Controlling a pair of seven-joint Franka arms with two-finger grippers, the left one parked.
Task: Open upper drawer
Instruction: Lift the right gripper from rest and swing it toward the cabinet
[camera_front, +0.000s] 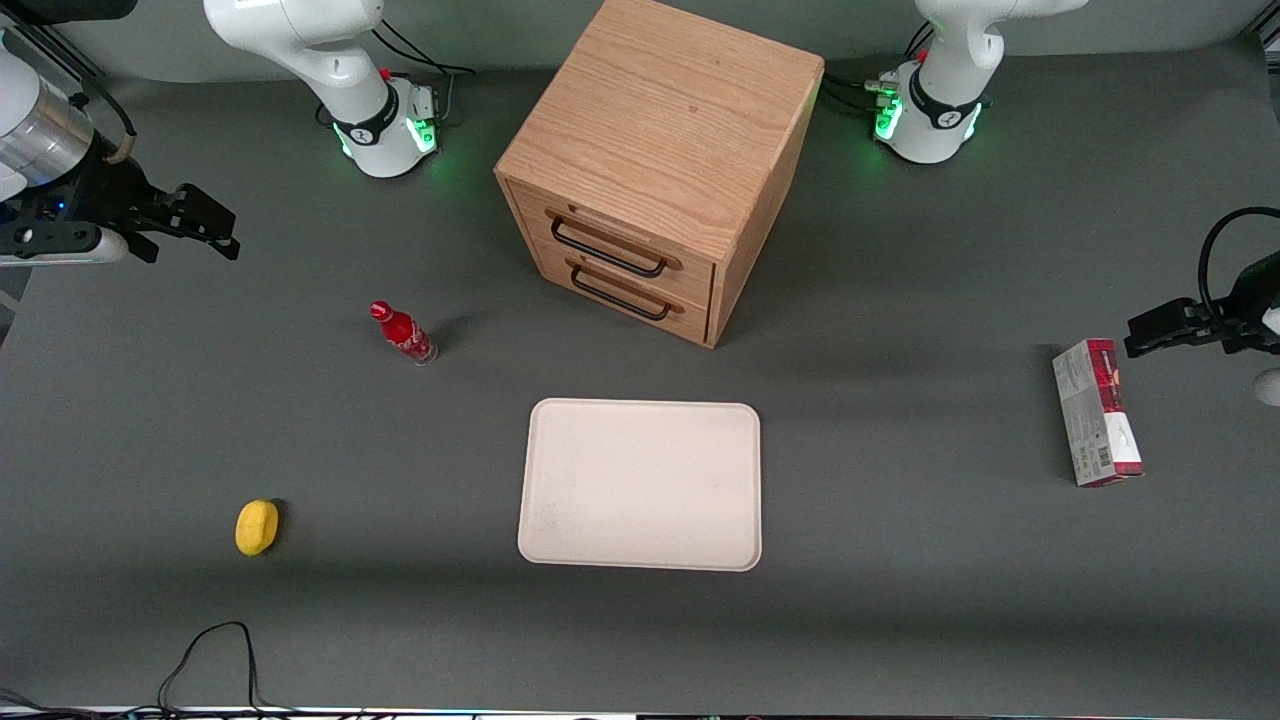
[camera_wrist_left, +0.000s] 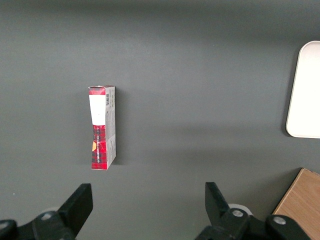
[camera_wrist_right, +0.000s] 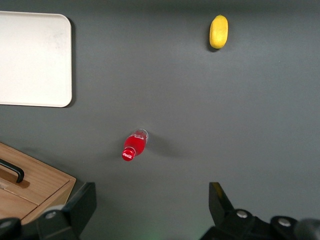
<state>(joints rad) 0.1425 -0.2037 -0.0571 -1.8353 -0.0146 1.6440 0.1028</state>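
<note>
The oak cabinet (camera_front: 665, 130) stands at the middle of the table, farther from the front camera than the tray. Its upper drawer (camera_front: 632, 237) is shut, with its black wire handle (camera_front: 607, 250) against the front. The lower drawer (camera_front: 645, 288) under it is shut too. My right gripper (camera_front: 232, 236) is open and empty. It hovers well off toward the working arm's end of the table, apart from the cabinet. In the right wrist view the gripper (camera_wrist_right: 150, 205) hangs over bare mat, and a cabinet corner (camera_wrist_right: 45, 182) with a black handle shows beside it.
A red bottle (camera_front: 402, 333) stands between my gripper and the cabinet and also shows in the right wrist view (camera_wrist_right: 134, 145). A yellow lemon (camera_front: 256, 526) lies nearer the front camera. A white tray (camera_front: 640, 485) lies in front of the cabinet. A red-and-white box (camera_front: 1096, 412) lies toward the parked arm's end.
</note>
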